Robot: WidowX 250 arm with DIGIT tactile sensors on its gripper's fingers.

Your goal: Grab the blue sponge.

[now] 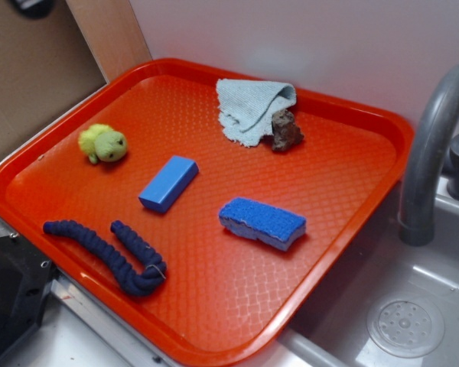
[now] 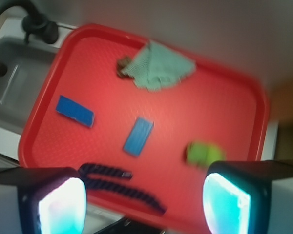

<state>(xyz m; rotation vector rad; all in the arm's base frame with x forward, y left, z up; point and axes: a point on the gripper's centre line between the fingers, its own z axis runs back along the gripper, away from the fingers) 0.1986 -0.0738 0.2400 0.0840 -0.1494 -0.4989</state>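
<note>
The blue sponge [image 1: 262, 222] is seen lying flat on the red tray [image 1: 352, 164]; the fingers [image 2: 62, 204] are held apart, empty, high above.

Bare tray [image 1: 237, 298] surrounds the blue sponge [image 1: 262, 222]; faucet [image 1: 432, 153] stands nearby

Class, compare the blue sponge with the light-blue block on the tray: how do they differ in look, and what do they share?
The blue sponge has a rough, porous deep-blue top over a paler lower layer; the light-blue block is smooth and one even colour. The sponge's edges look soft and uneven; the block's are crisp and straight. The sponge lies nearer the sink, the block nearer the tray's middle. Both are blue, rectangular, lying flat on the red tray, untouched.
</note>
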